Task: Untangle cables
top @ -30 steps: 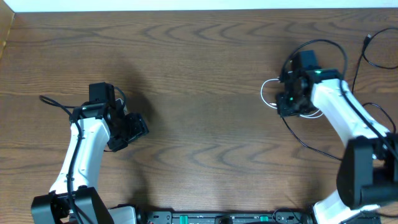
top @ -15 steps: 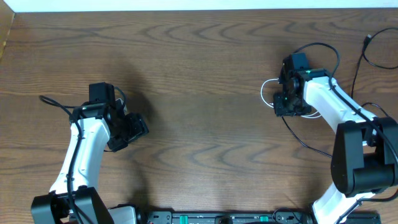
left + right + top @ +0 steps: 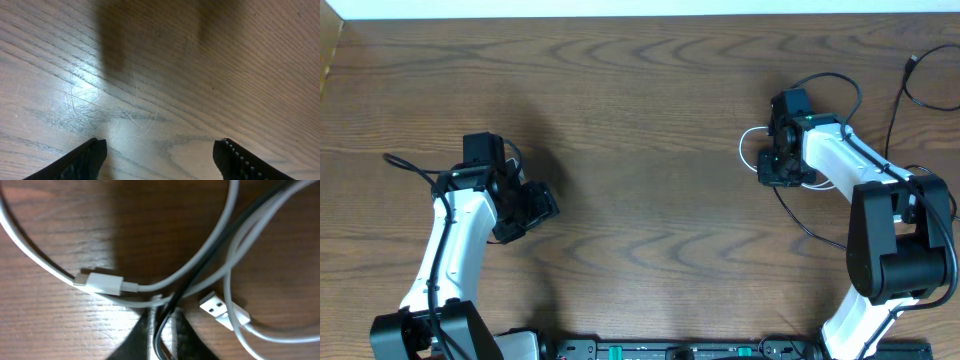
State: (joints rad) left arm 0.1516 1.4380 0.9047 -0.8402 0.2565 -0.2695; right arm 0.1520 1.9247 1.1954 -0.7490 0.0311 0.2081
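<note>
Quick read on the cable job: it's early days, judging by how things lie. All the action is on the right side of the dark wooden table point(image 3: 640, 100). There the right gripper point(image 3: 164, 325) is down on the knot, with its jaws squeezed nearly together on a thin black cord point(image 3: 810, 230) that runs up between the fingers.

In the right wrist view, that black cord goes over and alongside the loops of a thin white cord point(image 3: 742, 150). The flat white USB plug point(image 3: 222, 309) sits just right of the fingers, and the smaller white plug point(image 3: 102, 282) is off to the left. So black and white are plainly crossed there, and nothing in that clump looks separated yet.

From overhead, another thin black cord point(image 3: 920, 95) loops near the upper right edge, apart from the clump. That one may count as already sorted, but it's hard to say.

The left gripper point(image 3: 160, 155) is over bare wood at centre left, with its jaws wide and nothing between them. It's well away from any cord.

Pulling the black free of the white loops is pretty much all still to do.
</note>
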